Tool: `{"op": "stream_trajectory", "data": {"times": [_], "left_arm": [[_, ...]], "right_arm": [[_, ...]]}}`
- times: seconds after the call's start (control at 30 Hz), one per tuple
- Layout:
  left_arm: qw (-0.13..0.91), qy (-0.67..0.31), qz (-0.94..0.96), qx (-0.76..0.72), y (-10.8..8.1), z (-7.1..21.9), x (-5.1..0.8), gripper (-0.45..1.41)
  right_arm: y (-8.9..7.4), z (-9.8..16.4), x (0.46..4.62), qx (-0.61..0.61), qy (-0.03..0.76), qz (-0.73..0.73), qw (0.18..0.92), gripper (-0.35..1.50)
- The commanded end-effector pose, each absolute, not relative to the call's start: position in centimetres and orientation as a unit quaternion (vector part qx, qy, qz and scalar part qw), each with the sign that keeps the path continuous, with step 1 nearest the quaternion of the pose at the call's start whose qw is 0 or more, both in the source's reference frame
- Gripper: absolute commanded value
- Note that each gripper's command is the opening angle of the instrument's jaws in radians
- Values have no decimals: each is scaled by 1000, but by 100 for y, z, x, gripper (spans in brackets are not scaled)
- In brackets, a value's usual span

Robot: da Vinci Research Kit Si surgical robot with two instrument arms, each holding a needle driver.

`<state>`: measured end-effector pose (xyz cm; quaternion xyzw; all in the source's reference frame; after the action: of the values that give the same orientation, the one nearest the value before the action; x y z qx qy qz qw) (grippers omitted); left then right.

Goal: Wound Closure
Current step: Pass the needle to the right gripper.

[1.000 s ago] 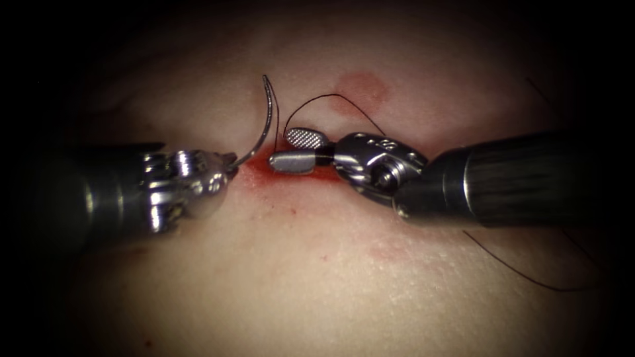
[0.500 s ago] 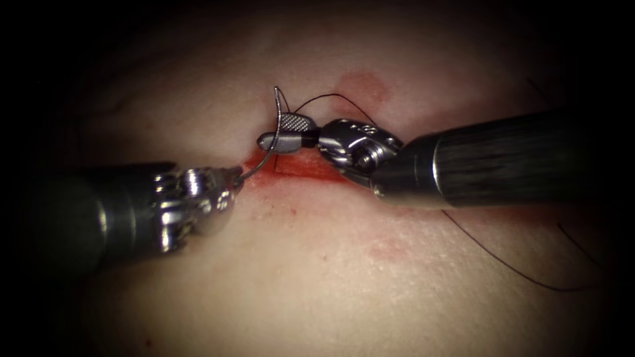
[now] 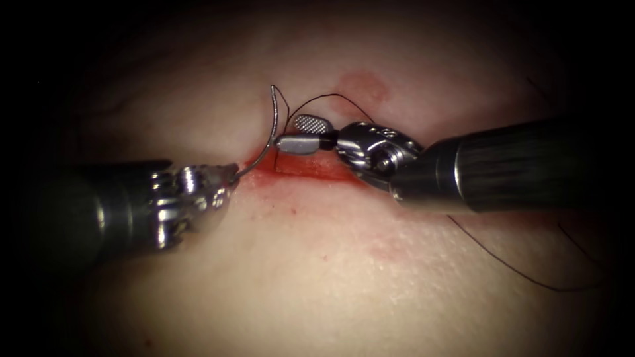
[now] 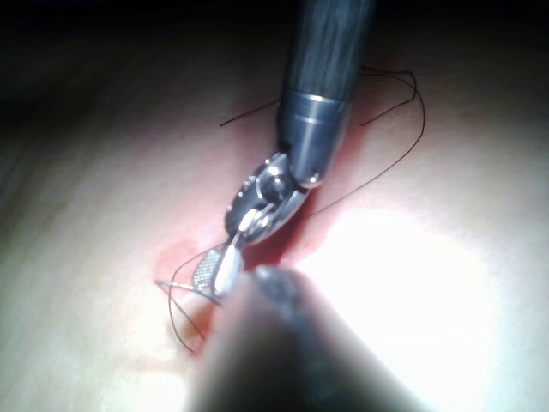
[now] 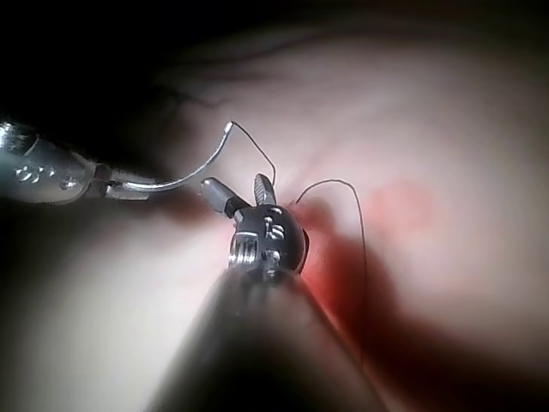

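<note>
You are at a surgical training bench, not a clinic. A slab of pale tissue (image 3: 317, 277) with a short red cut (image 3: 304, 165) lies under a hard spotlight that falls off to black at the tissue's edges. Two metal-shafted instruments, a curved needle (image 3: 270, 135) and dark thread (image 3: 331, 99) mark it as suturing practice.

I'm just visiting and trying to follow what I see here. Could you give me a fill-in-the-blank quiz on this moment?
1. The left tool holds the curved ____ near one end.
2. The right tool, next to the needle, has its jaws ____.
3. The needle's free end trails a dark ____.
4. The cut in the tissue is wet with ____ fluid.

Missing words: needle; open; thread; red
</note>
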<state>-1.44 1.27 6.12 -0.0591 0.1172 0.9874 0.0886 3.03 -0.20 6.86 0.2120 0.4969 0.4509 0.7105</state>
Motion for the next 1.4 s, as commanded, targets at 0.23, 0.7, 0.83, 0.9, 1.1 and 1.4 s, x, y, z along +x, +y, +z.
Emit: {"op": "stream_trajectory", "data": {"times": [0.23,0.7,0.83,0.9,1.1,1.4], "left_arm": [[85,117,988,-60,127,621,-150,-35],[80,119,988,-60,124,628,-153,-35],[77,118,988,-61,123,629,-156,-35],[77,118,988,-61,123,629,-157,-35],[77,118,988,-61,122,629,-155,-35],[78,119,988,-62,121,629,-156,-35]], "right_arm": [[-28,675,315,242,519,433,696,148],[-29,673,329,248,525,429,692,148],[-27,674,341,249,525,430,691,148],[-27,674,343,248,525,430,691,148],[-27,678,347,260,527,418,692,133],[-17,683,332,218,476,447,726,147]]}}
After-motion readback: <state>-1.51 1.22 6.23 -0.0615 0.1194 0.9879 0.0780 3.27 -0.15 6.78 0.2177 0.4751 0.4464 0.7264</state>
